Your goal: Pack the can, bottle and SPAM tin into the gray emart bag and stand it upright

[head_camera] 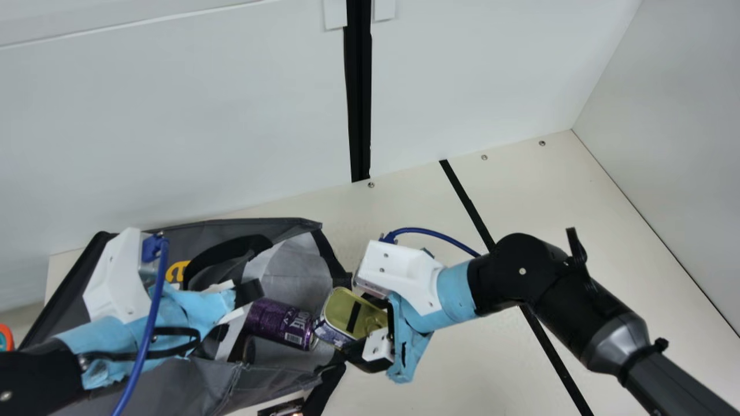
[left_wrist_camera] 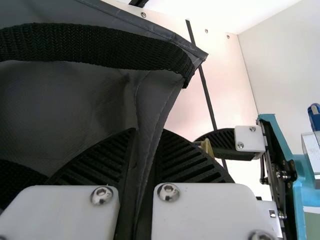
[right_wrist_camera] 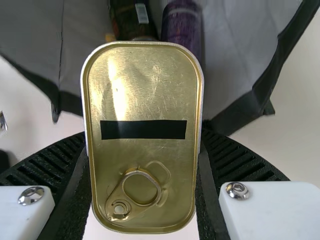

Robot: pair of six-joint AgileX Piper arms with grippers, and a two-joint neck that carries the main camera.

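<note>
My left gripper (head_camera: 234,312) reaches over the gray bag (head_camera: 272,375), which lies with its mouth facing right. In the left wrist view the left gripper (left_wrist_camera: 142,155) is shut on a fold of bag fabric (left_wrist_camera: 155,92). At the bag's mouth, my right gripper (head_camera: 357,325) holds the SPAM tin (head_camera: 341,309), pull-ring face outward. The right wrist view has the right gripper (right_wrist_camera: 143,150) shut on the long sides of the tin (right_wrist_camera: 142,100). Inside the bag lies the purple can (head_camera: 280,323), beside the dark bottle (right_wrist_camera: 131,20), which is partly hidden behind the tin.
A black strap (left_wrist_camera: 95,47) loops along the bag's side. Behind the bag stands a white wall (head_camera: 173,127), with another at the right. A black tape line (head_camera: 465,199) crosses the table under my right arm. Something dark (head_camera: 281,408) lies by the bag's front.
</note>
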